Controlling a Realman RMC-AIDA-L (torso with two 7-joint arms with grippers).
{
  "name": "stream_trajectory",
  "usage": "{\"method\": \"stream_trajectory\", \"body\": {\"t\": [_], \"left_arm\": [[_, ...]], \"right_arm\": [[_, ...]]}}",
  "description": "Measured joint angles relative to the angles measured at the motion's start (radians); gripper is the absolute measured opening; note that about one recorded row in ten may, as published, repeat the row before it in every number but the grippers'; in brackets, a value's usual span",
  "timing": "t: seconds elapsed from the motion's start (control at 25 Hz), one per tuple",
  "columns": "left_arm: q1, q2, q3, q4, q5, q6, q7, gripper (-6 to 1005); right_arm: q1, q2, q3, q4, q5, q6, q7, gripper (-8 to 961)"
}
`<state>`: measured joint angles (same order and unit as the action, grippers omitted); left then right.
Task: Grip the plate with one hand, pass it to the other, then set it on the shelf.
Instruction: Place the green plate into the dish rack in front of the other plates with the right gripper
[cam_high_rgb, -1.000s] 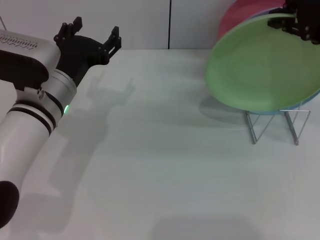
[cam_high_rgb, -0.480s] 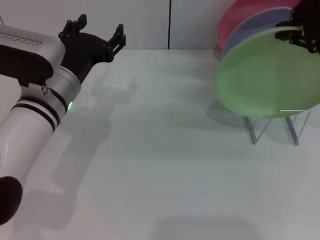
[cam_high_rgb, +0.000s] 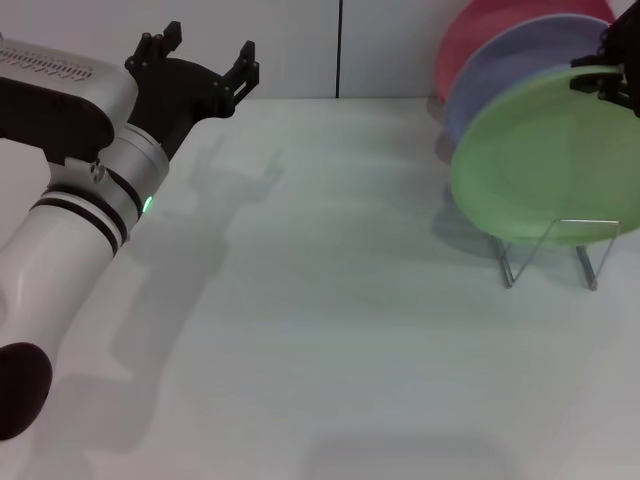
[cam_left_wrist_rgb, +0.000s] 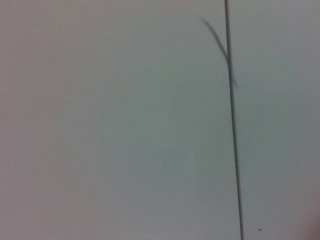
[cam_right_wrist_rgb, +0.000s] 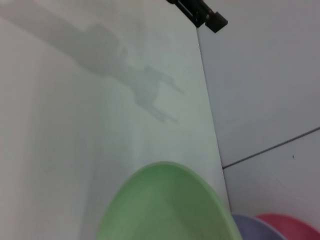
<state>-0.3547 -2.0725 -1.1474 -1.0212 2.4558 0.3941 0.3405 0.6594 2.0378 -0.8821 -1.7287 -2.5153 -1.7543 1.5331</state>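
Plate: the light green plate stands nearly upright over the wire shelf, lower and farther to the right than a second ago, now tucked in front of the lavender plate and the pink plate.
Right gripper: at the plate's upper rim above the shelf, the right gripper keeps its black fingers closed on the edge.
Left gripper: well apart from the shelf, raised near the back wall, the left gripper has drifted a little higher, its fingers spread and holding nothing.
Table: the white table spreads in front of the shelf.
Meaning: the hand-over looks finished; what remains is seating the plate between the wire loops and letting go.
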Motion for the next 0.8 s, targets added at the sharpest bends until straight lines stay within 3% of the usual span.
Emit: {"method": "stream_trajectory", "body": {"t": [0.64,0.8], "left_arm": [[-0.031,0.000,0.006,0.025,-0.012,0.000,0.000,861],[-0.036,0.000,0.007,0.033,-0.012,0.002,0.000,861]], "right_arm": [[-0.065,0.038,-0.036,-0.032,-0.128,0.046,0.015,92],[-0.079,0.041,-0.055,-0.032,-0.146,0.042,0.051,250]]}}
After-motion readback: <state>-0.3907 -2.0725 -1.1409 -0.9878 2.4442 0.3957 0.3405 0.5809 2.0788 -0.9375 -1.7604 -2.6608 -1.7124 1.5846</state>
